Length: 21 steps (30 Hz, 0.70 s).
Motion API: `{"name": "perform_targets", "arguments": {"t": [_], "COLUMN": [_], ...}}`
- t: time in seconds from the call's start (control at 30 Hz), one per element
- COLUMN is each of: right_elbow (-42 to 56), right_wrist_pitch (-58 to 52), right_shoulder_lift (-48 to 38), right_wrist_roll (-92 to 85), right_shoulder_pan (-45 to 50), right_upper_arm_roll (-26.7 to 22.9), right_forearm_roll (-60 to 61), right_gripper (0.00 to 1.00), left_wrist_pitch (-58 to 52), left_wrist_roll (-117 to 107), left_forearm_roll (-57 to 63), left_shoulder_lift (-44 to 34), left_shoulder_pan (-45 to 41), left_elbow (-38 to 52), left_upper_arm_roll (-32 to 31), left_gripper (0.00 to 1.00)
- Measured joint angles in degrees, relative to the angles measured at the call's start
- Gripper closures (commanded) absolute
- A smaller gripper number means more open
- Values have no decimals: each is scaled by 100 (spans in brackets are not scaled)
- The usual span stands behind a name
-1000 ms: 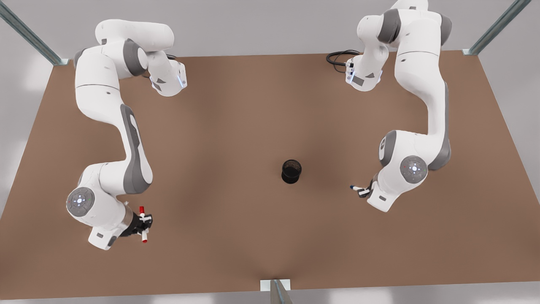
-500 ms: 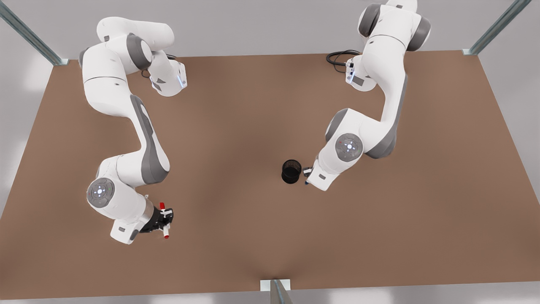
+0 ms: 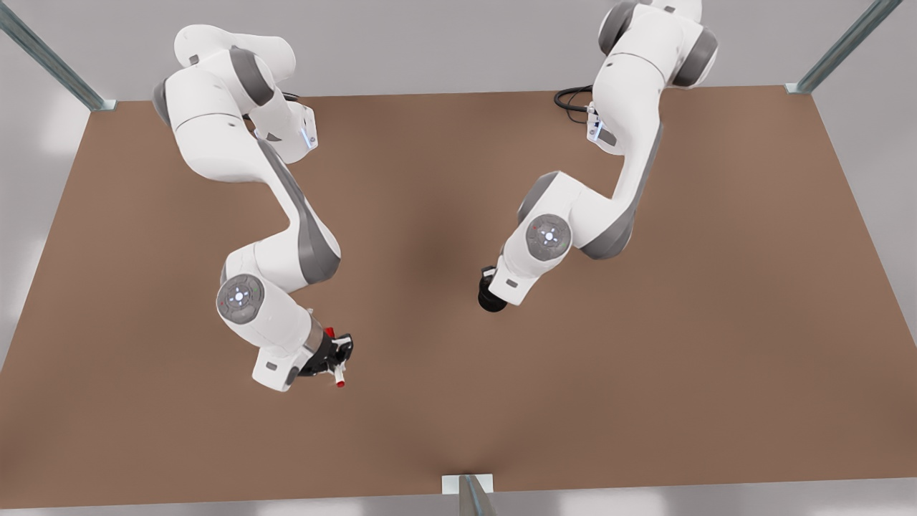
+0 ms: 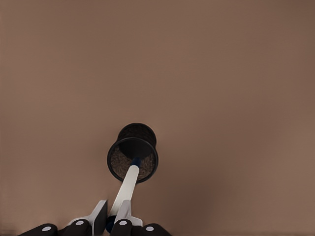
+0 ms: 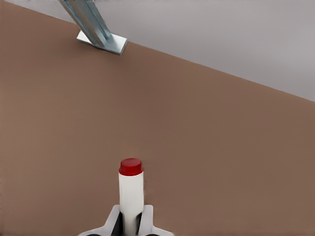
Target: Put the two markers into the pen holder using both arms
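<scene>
our left gripper (image 4: 114, 219), clenched on the blue marker (image 4: 127, 186), hangs over the holder (image 4: 133, 158), probably aligned; next, release. the right gripper (image 5: 131, 220), far left, grips the red marker (image 5: 131, 189).

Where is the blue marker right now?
The blue marker is clamped in the left gripper, on the front view's right, pointing down with its dark tip at the mouth of the pen holder near the table's middle.
</scene>
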Motion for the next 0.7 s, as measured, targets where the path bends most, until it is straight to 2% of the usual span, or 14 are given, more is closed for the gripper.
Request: {"name": "perform_targets", "arguments": {"t": [0.03,0.2,0.27,0.37,0.43,0.6,0.7], "right_elbow": [0,0,0,-10,-16,-66,-224], "right_wrist_pitch": [25,175,253,486,694,1588,2304], "right_shoulder_lift": [0,10,17,26,31,74,128], "right_wrist_roll": [63,367,476,659,789,1091,1246], "right_shoulder_pan": [41,206,216,462,671,1206,1551], "right_upper_arm_roll": [10,67,129,163,162,161,162], "right_forearm_roll": [2,13,18,18,3,-9,-1], "right_gripper": [79,79,79,79,79,79,79], "left_wrist_pitch": [-11,-11,-213,-678,-937,-1278,-1245], "left_wrist_roll": [-42,-202,-166,151,441,1235,1678], "left_forearm_roll": [-11,-88,-62,224,487,970,1054], "left_shoulder_lift": [44,87,3,-278,-479,-1300,-1647], "left_shoulder_pan": [11,50,389,1415,1791,1895,2016], "left_elbow": [-2,-5,25,39,46,72,-254], "left_upper_arm_roll": [2,15,40,72,70,25,12], "left_gripper": [0,0,0,0,0,0,0]}}
